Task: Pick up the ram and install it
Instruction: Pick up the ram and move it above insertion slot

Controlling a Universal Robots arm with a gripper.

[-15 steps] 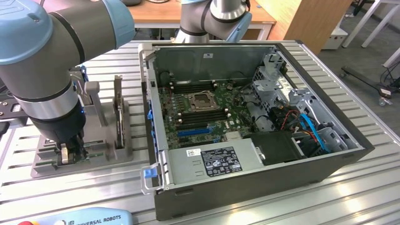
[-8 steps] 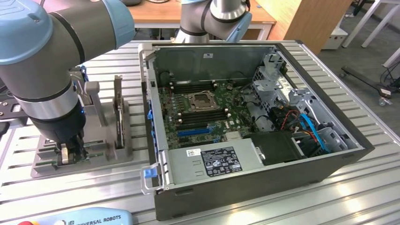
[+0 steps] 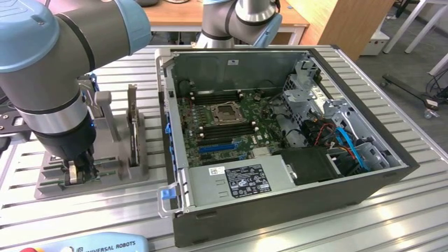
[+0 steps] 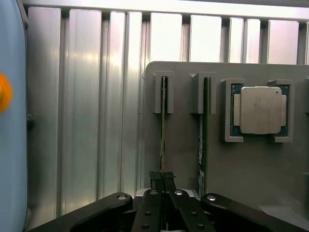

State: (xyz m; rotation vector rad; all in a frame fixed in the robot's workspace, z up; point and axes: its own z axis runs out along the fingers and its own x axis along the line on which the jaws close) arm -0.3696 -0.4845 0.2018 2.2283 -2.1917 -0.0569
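so the gripper (image 4: 163, 180) is pinching the ram (image 4: 163, 135), which is standing on edge in its slot of the grey holder (image 4: 183, 145) on the bench (image 4: 87, 121), just beside the second stick (image 4: 203, 130)

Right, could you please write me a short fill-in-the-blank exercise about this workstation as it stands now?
1. The gray fixture holds a square processor and ___ thin sticks standing on edge.
2. The end effector is shut on the ram, the stick farther from the ___.
3. The open computer case sits on the exterior view's ___ of the fixture.
Missing words: two; processor; right.
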